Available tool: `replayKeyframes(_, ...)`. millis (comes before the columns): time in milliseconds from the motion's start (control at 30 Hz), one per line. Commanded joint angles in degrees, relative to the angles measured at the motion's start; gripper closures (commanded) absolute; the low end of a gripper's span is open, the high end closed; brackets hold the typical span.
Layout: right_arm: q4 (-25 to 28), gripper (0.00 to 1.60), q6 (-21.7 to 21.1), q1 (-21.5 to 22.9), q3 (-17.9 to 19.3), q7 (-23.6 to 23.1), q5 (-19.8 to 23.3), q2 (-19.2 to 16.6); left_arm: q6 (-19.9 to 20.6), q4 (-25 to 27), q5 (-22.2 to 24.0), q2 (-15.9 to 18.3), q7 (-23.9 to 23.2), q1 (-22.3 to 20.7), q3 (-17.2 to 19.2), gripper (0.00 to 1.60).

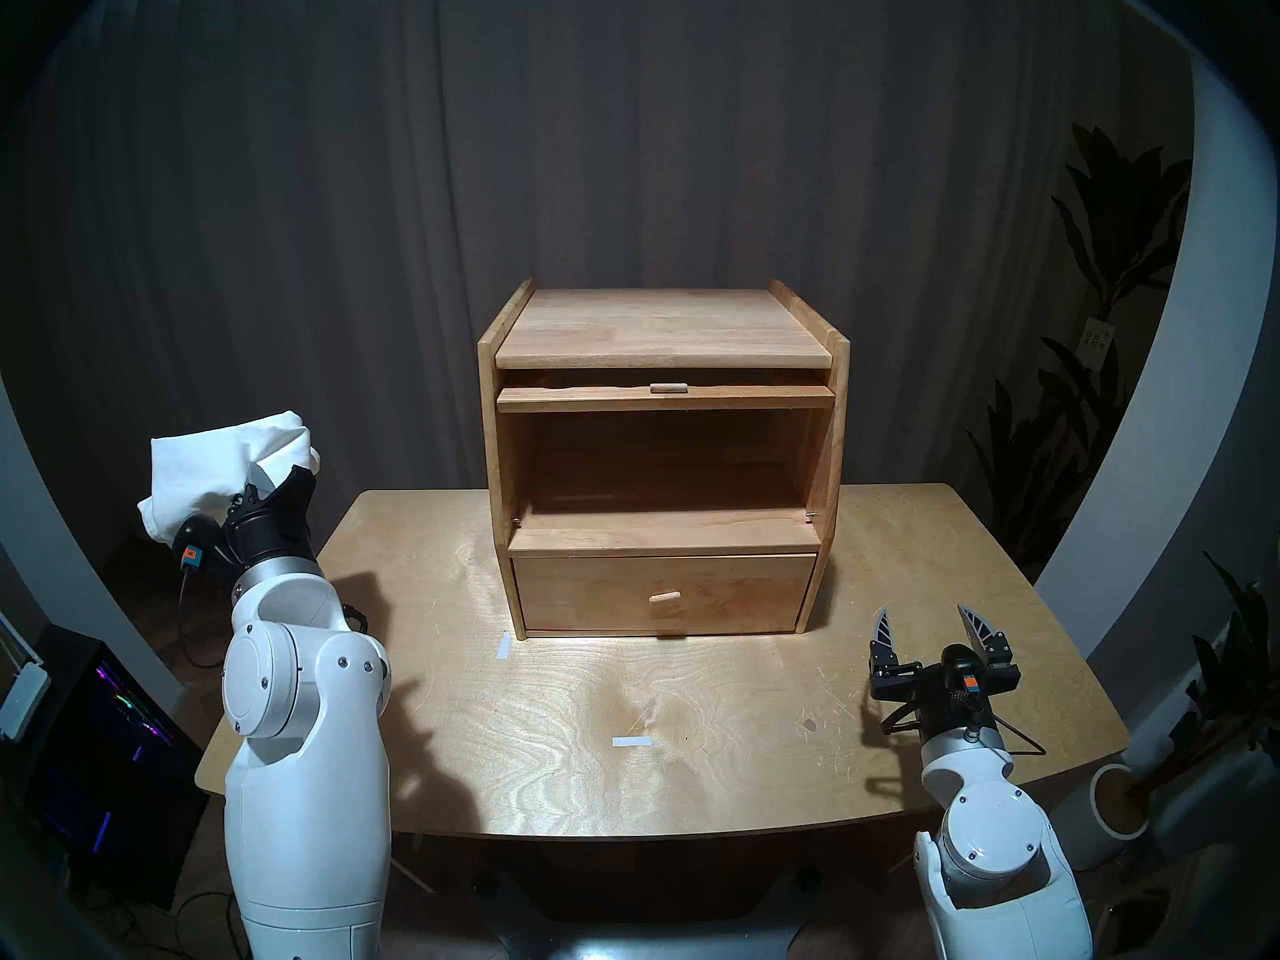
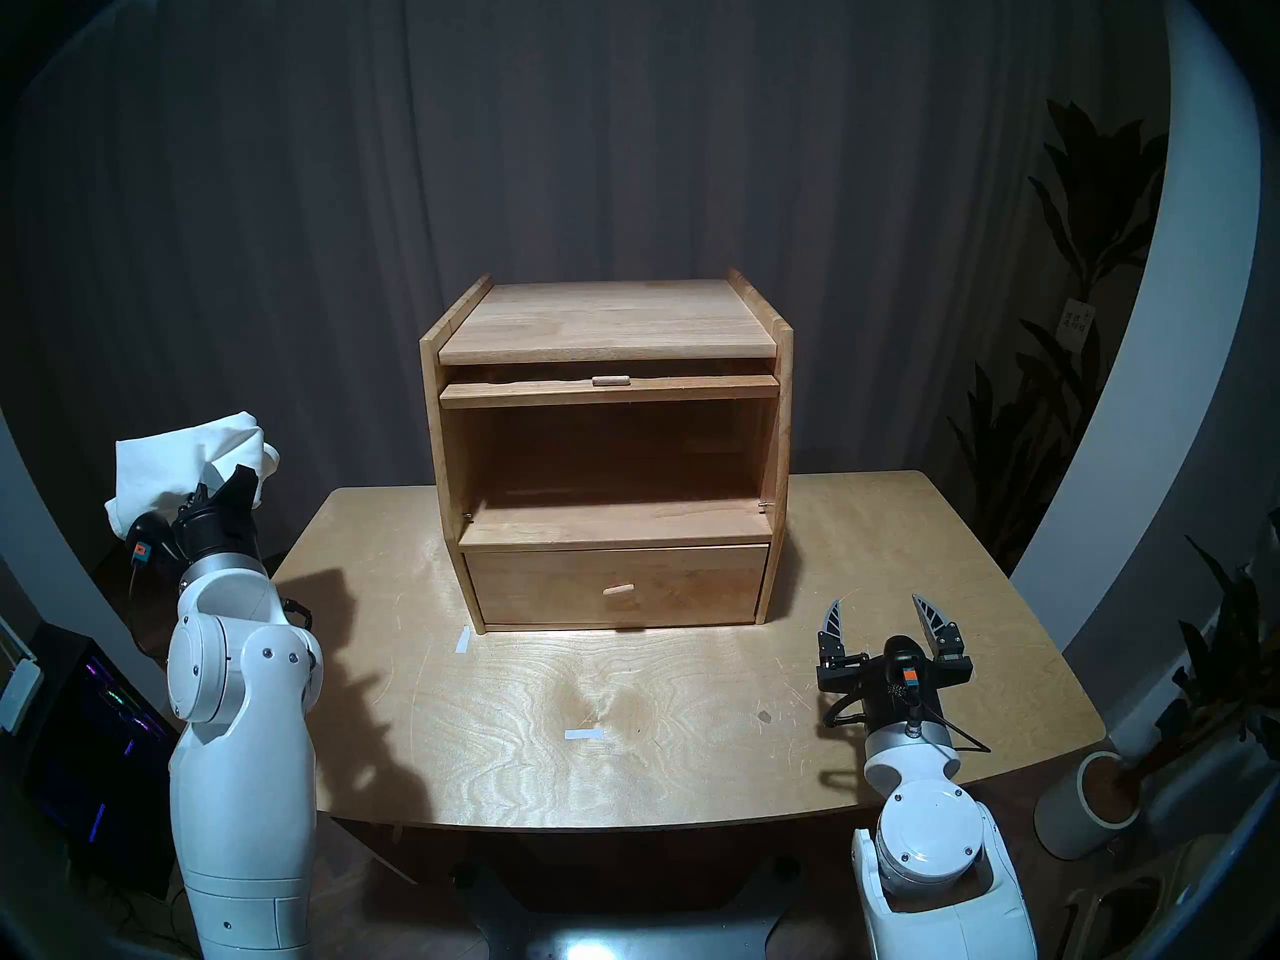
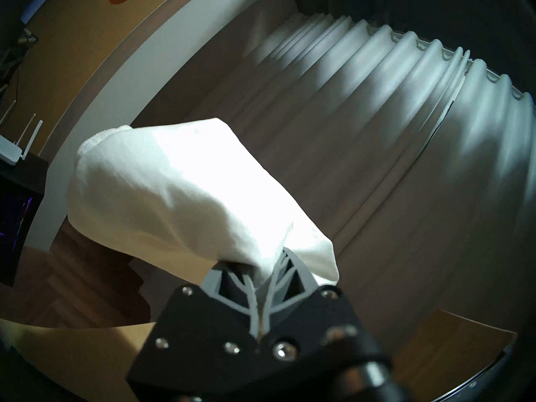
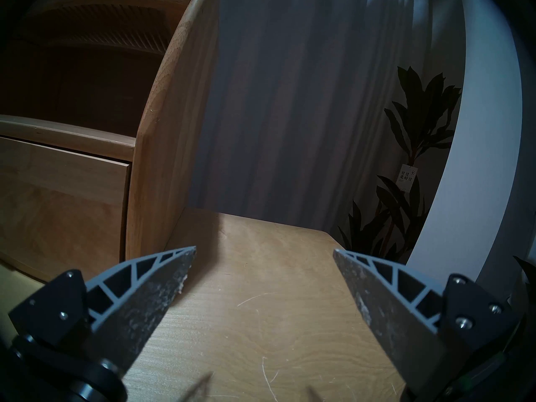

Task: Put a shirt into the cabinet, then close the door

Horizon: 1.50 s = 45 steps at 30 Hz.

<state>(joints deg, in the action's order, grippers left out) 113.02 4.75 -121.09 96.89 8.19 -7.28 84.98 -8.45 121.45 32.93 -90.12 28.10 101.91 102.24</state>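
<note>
A white shirt (image 1: 215,467) (image 2: 187,463) (image 3: 174,195) hangs bunched in the air beyond the table's left edge, with my left gripper (image 1: 270,479) (image 3: 262,276) shut on its lower fold. The wooden cabinet (image 1: 661,328) (image 2: 609,321) (image 4: 162,131) stands at the table's back centre, its large compartment open and empty. Its door (image 1: 665,397) (image 2: 609,390) is flipped up flat under the top, with only the front edge and small handle showing. My right gripper (image 1: 925,616) (image 2: 880,609) (image 4: 264,256) hovers open over the table, right of the drawer, holding nothing.
The drawer (image 1: 661,591) with its peg knob is shut. Two white tape marks (image 1: 632,742) (image 1: 503,645) lie on the table (image 1: 727,764). Dark plants (image 1: 1108,259) and a white pot (image 1: 1115,799) stand at the right, a lit computer case (image 1: 104,730) at the left.
</note>
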Motion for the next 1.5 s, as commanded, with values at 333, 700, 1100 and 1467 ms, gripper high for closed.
replayKeyframes(333, 0.48, 0.00, 0.29, 0.60, -0.05, 0.02, 0.01, -0.11, -11.22, 5.64, -4.35, 2.39, -9.67, 9.87, 1.35, 1.60)
replayKeyframes(700, 0.13, 0.00, 0.30, 0.81, -0.06, 0.01, 0.01, -0.20, -18.05, 8.53, -6.66, 3.56, -17.33, 15.69, -1.87, 1.60)
replayKeyframes(1100, -0.10, 0.00, 0.34, 1.04, -0.09, 0.00, 0.01, -0.29, -25.30, 8.72, -10.46, 6.52, -27.37, 22.02, -7.46, 1.60)
replayKeyframes(1467, -0.18, 0.00, 0.36, 1.21, -0.12, 0.00, 0.02, -0.36, -33.56, 9.61, -14.34, 10.47, -37.17, 27.23, -10.75, 1.60)
